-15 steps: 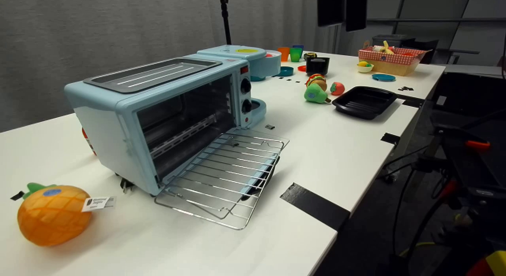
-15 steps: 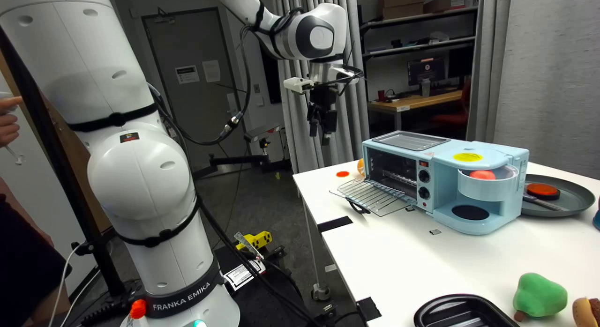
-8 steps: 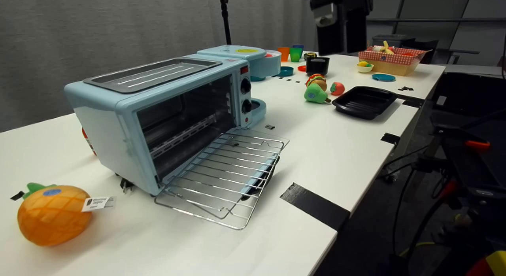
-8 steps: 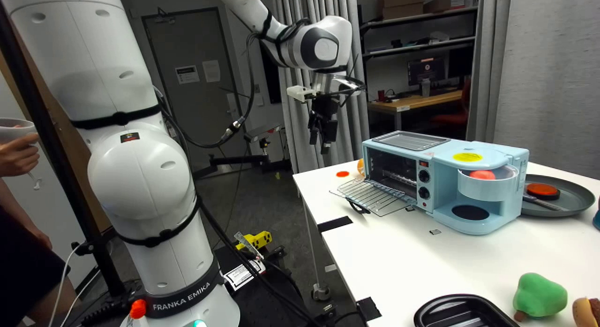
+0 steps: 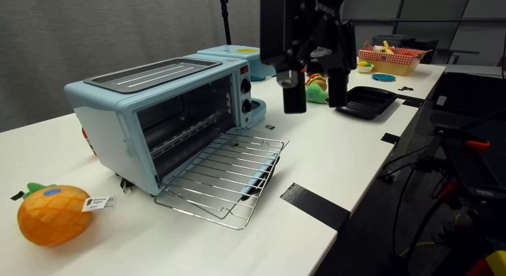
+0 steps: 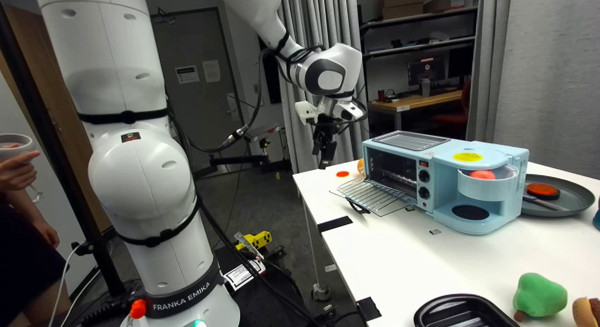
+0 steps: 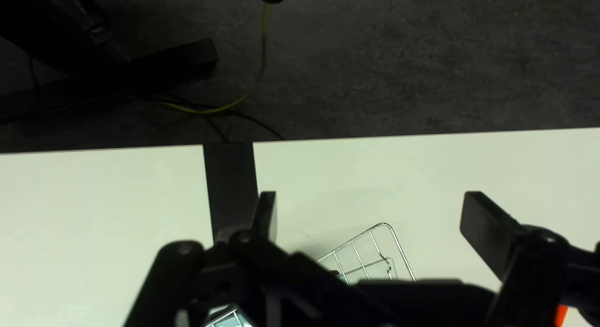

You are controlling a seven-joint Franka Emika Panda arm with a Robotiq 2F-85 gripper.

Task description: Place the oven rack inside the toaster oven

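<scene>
Comes down with empty, wide-spread gripper [image 5: 316, 101] toward rack [image 5: 224, 175] lying outside toaster oven [image 5: 123, 116], likely readying a grasp.

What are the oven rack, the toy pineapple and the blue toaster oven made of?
Oven rack: shiny metal, most likely, since its thin wires gleam.
Toy pineapple: probably smooth, stuffed fabric; its puffy shape and white label hint at a soft toy.
Toaster oven: glossy blue shell that catches the light; painted metal or plastic, I can't tell.
</scene>
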